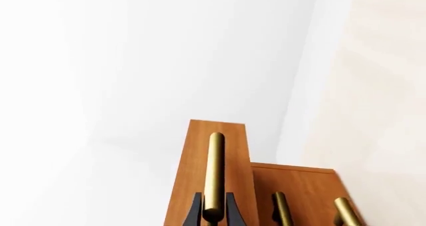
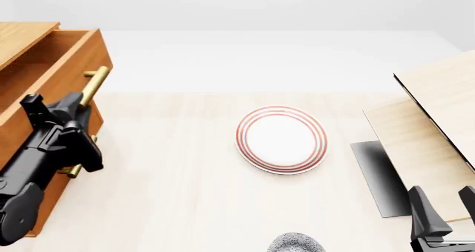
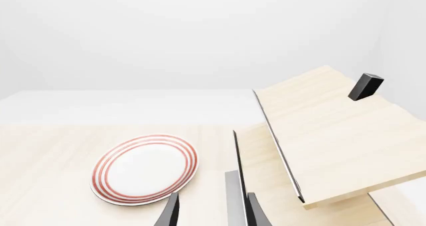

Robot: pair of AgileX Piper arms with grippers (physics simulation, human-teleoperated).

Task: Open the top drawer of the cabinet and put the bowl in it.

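At the left edge of the pale wood-grain bench (image 2: 178, 196), the orange-brown cabinet (image 2: 44, 207) has its top drawer (image 2: 55, 68), a deep box, pulled out. The left pincer (image 1: 213, 208) is clamped on its round brass bar handle (image 1: 216, 171). The speckled bowl (image 2: 297, 243) sits at the near edge, apart from the flat red-ringed plate (image 2: 281, 139) at centre. The right pincer (image 2: 445, 204), jaws apart and empty, hovers near right by the pale box (image 2: 438, 113). White walls surround.
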